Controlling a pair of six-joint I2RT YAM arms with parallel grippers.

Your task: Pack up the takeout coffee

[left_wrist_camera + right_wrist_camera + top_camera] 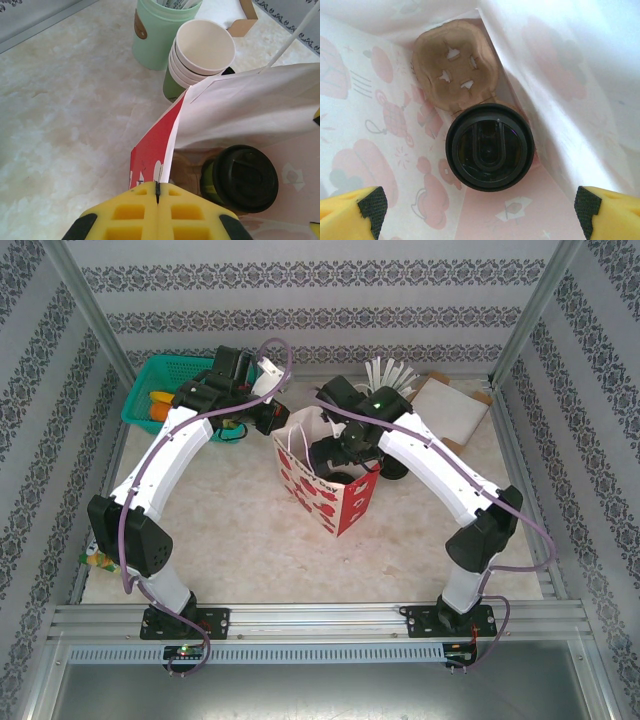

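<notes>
Left wrist camera, nearest first: the left gripper (157, 194) has its yellow fingers (130, 215) pressed together on the top edge of the paper bag (240, 100), pinching the red-printed wall so the mouth is held open. Just past that edge, down inside the bag, the takeout coffee (245, 177) stands upright. Its black lid faces up, and a sliver of green wall shows beside a brown cardboard carrier (187, 167). Farther off, outside the bag, stand a stack of cream cups (205, 47) and a pale green holder (157, 32).

In the right wrist view, the right gripper (480, 210) hangs inside the bag with its fingertips (367, 205) spread wide, holding nothing. The lid lies below and between them, next to the carrier's empty socket. Whether the cup sits in a socket of its own I cannot tell.

The cup looks as if it will handle delicately. Its thin paper wall would dent under a hard squeeze, the plastic lid is smooth and could pop off, and any liquid inside would make it heavy and spill if tipped. The best hold is probably around the body just under the lid, where the rim stiffens it, with the cup kept upright.
</notes>
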